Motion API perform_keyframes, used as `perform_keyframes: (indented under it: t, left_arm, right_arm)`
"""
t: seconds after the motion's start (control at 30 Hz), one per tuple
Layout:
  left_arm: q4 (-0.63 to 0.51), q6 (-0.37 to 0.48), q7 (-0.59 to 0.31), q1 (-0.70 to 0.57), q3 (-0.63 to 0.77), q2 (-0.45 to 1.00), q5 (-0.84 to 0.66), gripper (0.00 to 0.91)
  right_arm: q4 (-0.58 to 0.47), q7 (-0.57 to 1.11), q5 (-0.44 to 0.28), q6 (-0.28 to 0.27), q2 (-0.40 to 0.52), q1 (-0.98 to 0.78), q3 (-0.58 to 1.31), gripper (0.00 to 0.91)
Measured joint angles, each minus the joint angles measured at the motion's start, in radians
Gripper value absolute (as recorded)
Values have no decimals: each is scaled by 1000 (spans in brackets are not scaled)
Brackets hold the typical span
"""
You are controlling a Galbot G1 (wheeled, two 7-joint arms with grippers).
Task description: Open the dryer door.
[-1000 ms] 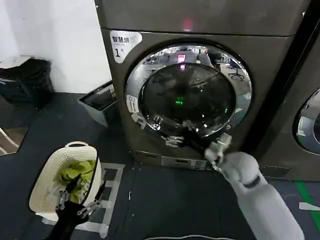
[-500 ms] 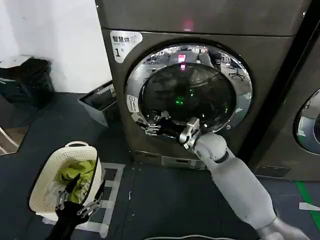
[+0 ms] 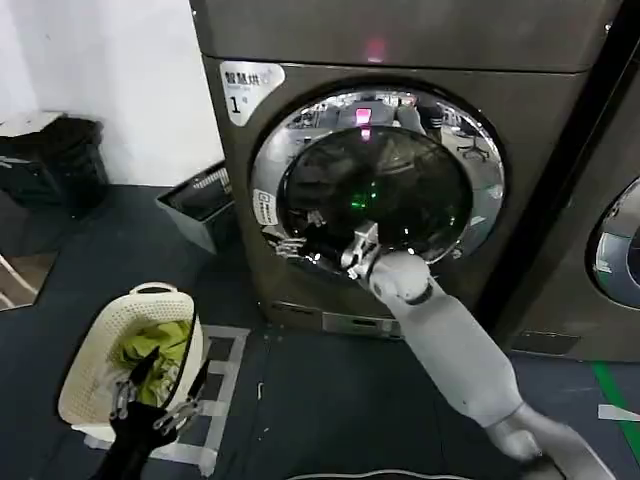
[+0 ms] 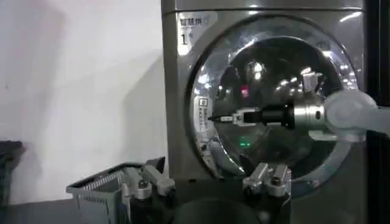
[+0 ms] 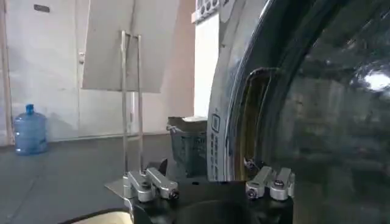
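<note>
White laundry basket (image 3: 100, 350) holds green cloth (image 3: 150, 345).

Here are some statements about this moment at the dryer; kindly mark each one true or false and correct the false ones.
1. The dryer door is wide open. False: it sits closed in the machine front.
2. The right gripper reaches the door's lower left chrome rim. True.
3. The left gripper grips the door rim. False: it hangs low by the laundry basket, open.
4. The white sticker on the machine shows "1". True.
5. The basket holds yellow-green cloth. True.
</note>
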Motion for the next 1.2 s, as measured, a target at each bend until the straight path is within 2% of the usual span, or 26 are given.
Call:
perform_keyframes:
  t: [0.2, 0.37, 0.53, 0.73, 0.83, 0.9, 1.0, 1.2]
  left_arm:
    - [-2, 30, 24, -6, -2, 1, -18, 907]
    - [-3, 51, 36, -17, -18, 10, -50, 907]
    - [-3, 104, 16, -27, -29, 22, -77, 907]
    - [-6, 210, -15, -55, -52, 44, -103, 907]
    - [4, 222, -18, -85, -75, 63, -147, 907]
    - [22, 199, -2, -109, -93, 86, -183, 907]
    - [54, 215, 31, -145, -124, 139, -258, 907]
    - [123, 210, 4, -190, -159, 302, -388, 907]
  right_arm:
    - [-40, -21, 3, 2, 9, 28, -18, 907]
    - [-36, -96, 38, -4, -10, 35, -26, 907]
    - [-34, -209, 38, 5, -30, 26, -19, 907]
    - [-2, -310, 40, -7, -57, 3, -4, 907]
    - [22, -367, 40, -8, -77, -12, -2, 907]
    - [34, -393, 38, -11, -86, -20, 2, 907]
    - [49, -457, 37, -17, -101, -37, 16, 907]
    - [91, -593, 49, 11, -139, -72, 46, 907]
